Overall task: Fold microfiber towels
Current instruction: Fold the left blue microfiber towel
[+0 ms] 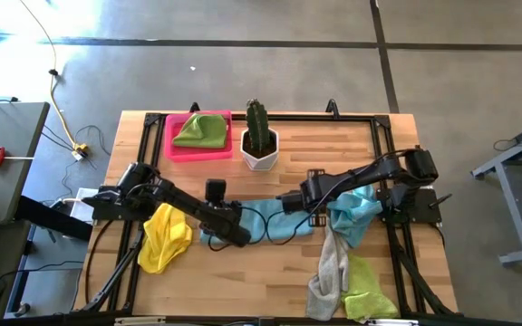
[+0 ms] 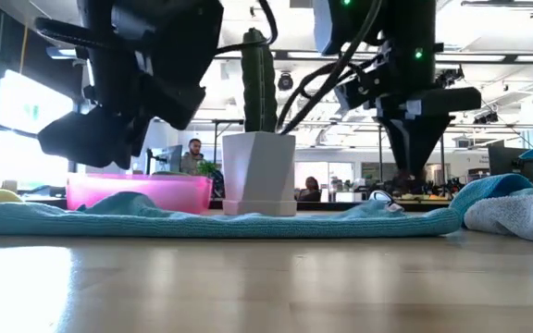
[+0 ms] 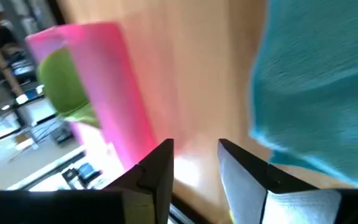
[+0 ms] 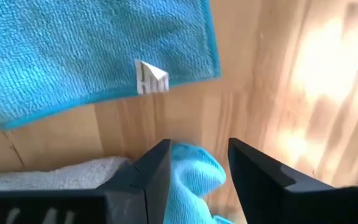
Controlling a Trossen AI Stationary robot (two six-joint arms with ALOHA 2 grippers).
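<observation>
Left gripper (image 1: 241,237) over left end of flat light blue towel (image 1: 270,222), fingers (image 3: 157,174) parted narrowly, empty. Right gripper (image 1: 290,201) over towel's right end, fingers (image 4: 151,177) parted, nothing held. Towel lies mid-table between both. Second blue towel (image 1: 356,213), grey towel (image 1: 331,267), green towel (image 1: 368,288) right; yellow towel (image 1: 164,237) left.
</observation>
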